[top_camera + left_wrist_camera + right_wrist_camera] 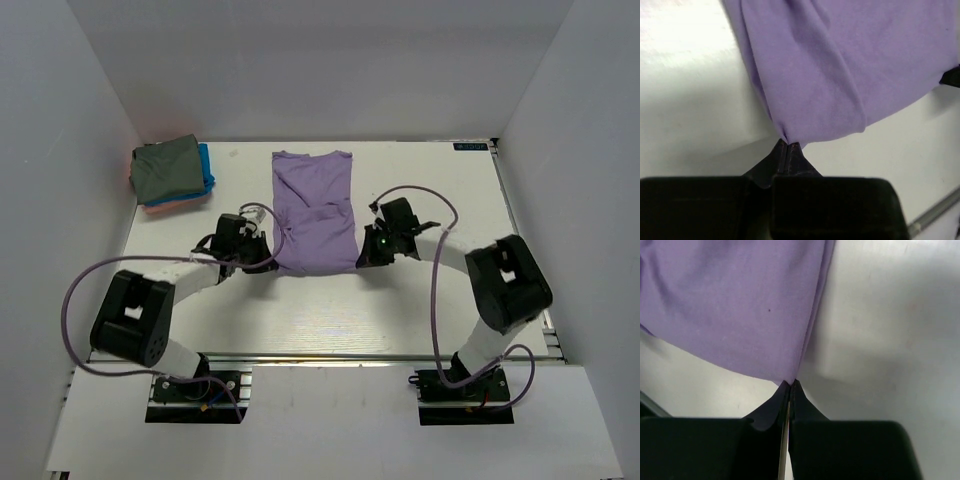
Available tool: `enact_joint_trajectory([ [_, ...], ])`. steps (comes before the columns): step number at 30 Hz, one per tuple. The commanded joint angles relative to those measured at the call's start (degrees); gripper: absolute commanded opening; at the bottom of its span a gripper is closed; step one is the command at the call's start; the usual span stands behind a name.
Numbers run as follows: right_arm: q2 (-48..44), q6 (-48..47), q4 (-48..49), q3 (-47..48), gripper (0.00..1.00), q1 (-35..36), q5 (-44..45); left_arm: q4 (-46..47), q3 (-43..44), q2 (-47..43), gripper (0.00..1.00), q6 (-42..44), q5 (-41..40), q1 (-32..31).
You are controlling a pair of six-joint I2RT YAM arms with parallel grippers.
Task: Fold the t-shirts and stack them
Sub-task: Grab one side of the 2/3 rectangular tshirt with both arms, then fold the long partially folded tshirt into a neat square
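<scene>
The lavender-purple t-shirt [314, 210] lies lengthwise on the middle of the white table, sleeves folded in, its near hem lifted. My left gripper [268, 252] is shut on the shirt's near left corner; in the left wrist view the cloth [840, 65] bunches into the closed tips of the gripper [789, 144]. My right gripper [362, 256] is shut on the near right corner; in the right wrist view the cloth [735, 310] runs into the closed tips of the gripper [791, 383]. A folded stack sits at the far left: olive-grey shirt [163, 166] on top, bright blue [206, 165] and salmon-pink [165, 205] beneath.
White walls enclose the table [430, 300] on the left, back and right. A small dark display [470, 147] sits at the far right edge. A metal rail [330, 356] runs along the near edge by the arm bases.
</scene>
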Motion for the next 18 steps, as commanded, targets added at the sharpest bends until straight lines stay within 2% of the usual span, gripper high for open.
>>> enact_joint_trajectory([
  [1,-7.9,-0.92,-4.79,-5.1,0.0,1.05,0.68,-3.49,-3.03,-6.88,0.0,-1.2,2.6,-0.85],
  [7,-19.84,-0.39,-8.66,-8.47,0.0,3.69,-0.47,-7.89,-6.37,-18.74,0.0,-3.04,7.44,-3.13],
  [11,-24.97,-0.04,-11.73,-6.19,0.0,4.39,-0.38,-9.9,-3.13,-26.56,0.0,-5.15,4.9,-3.66],
  [15,-24.71,-0.56,-13.76,-0.13,0.0,4.22,1.46,-13.15,1.96,-27.9,0.0,-5.86,-1.42,-3.66],
  [18,-22.69,-0.74,-14.55,4.71,0.0,3.87,3.39,-13.69,6.53,-24.65,0.0,-7.17,-3.02,-3.66],
])
